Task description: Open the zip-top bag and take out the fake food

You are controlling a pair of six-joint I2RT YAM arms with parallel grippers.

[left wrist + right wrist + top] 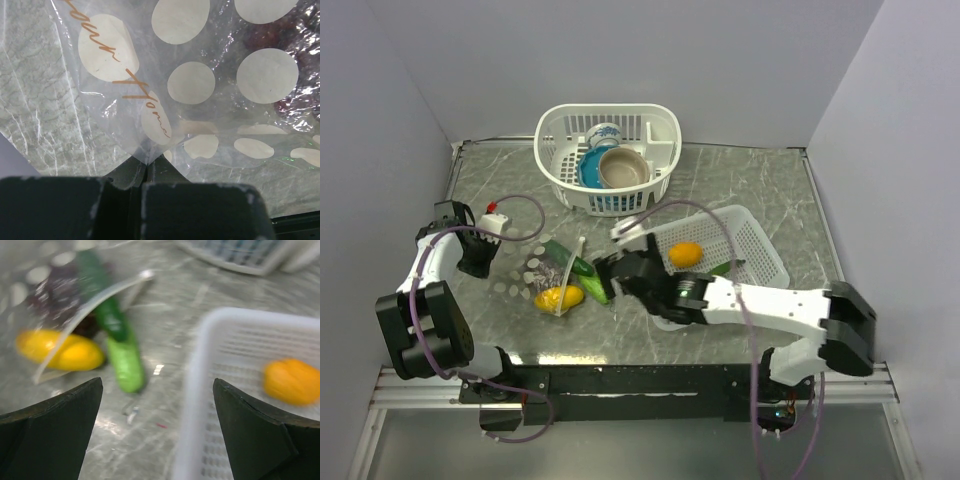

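The zip-top bag lies on the table left of centre, its whitish zip strip arched open toward the right. My left gripper is shut on a bag corner. A yellow fruit and dark purple grapes lie in the bag. A dark green cucumber piece pokes out of its mouth, and a light green piece lies just outside. My right gripper is open and empty, just right of the cucumbers. An orange fruit sits in the flat white basket.
A deep white mesh basket at the back holds a blue bowl and a brown bowl. The flat basket's rim lies between my right fingers. A small green piece lies in the flat basket. Grey walls stand close on three sides.
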